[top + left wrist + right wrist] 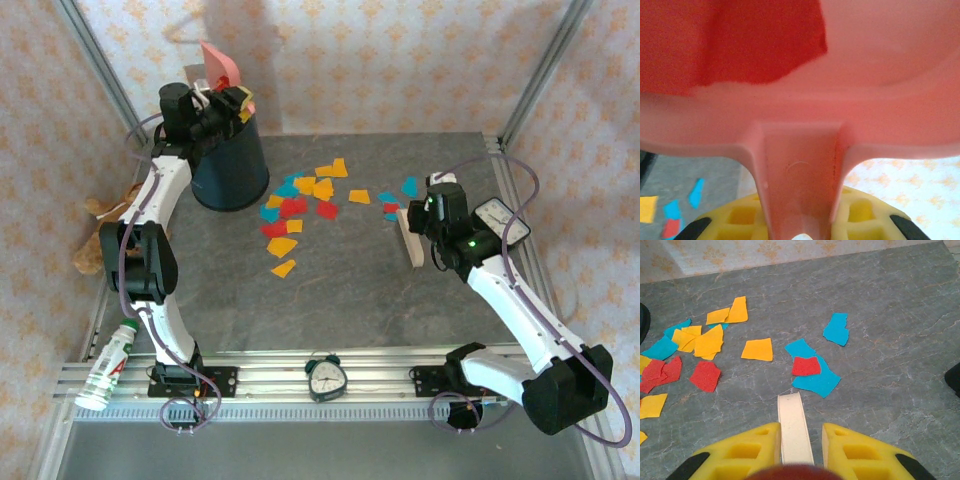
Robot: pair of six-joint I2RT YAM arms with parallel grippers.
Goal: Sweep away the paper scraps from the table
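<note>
Paper scraps [300,205] lie between dark bin [230,170] (upright) and wooden bar [412,245].

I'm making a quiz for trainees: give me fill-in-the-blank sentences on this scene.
1. The left gripper holds a ____ dustpan.
2. The dark bin stands nearest the ____ arm.
3. By the right gripper, a red scrap lies on a ____ one.
Missing: pink; left; blue.
</note>
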